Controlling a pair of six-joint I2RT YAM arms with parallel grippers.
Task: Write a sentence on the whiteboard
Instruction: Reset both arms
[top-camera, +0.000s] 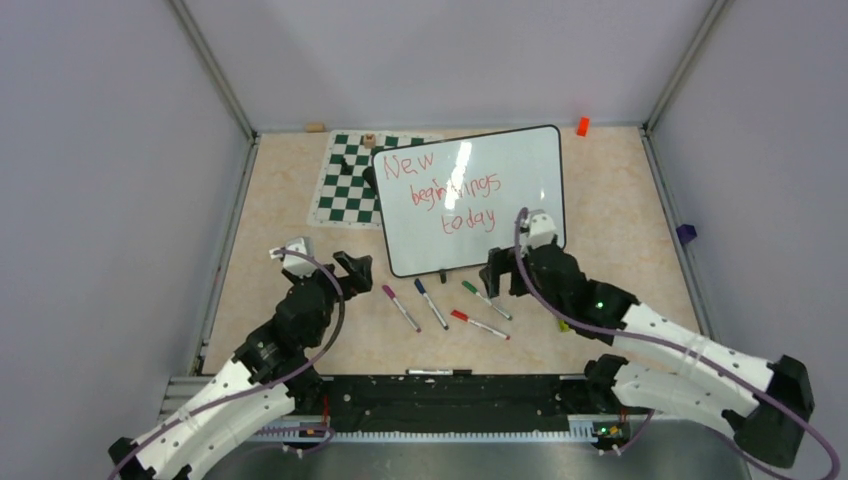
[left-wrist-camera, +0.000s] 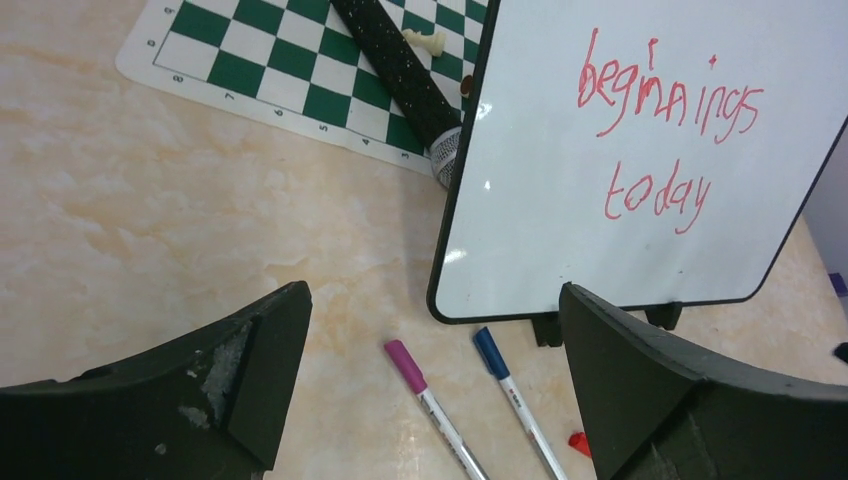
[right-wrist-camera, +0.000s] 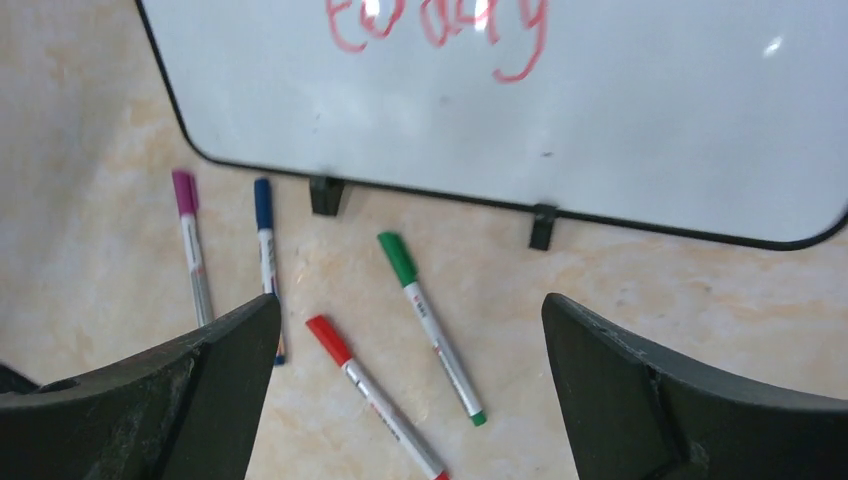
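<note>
- Jaws on the left gripper (top-camera: 352, 268) and right gripper (top-camera: 497, 275) are spread wide and hold nothing. In the top view both sit low centre. The whiteboard (top-camera: 525, 190) stands at upper centre, and its red sentence (top-camera: 452, 190) reads "New beginnings today".
- Left wrist view: the jaws are wide and empty. "beginnings today" is legible at upper right. A finger brushing the board could smear the ink or tip it off its feet.
- Right wrist view: the jaws are wide and empty. The red marker (right-wrist-camera: 378, 398) and green marker (right-wrist-camera: 435, 330) lie at lower centre, and a sweep could roll them. The barrel print is too small to read.
</note>
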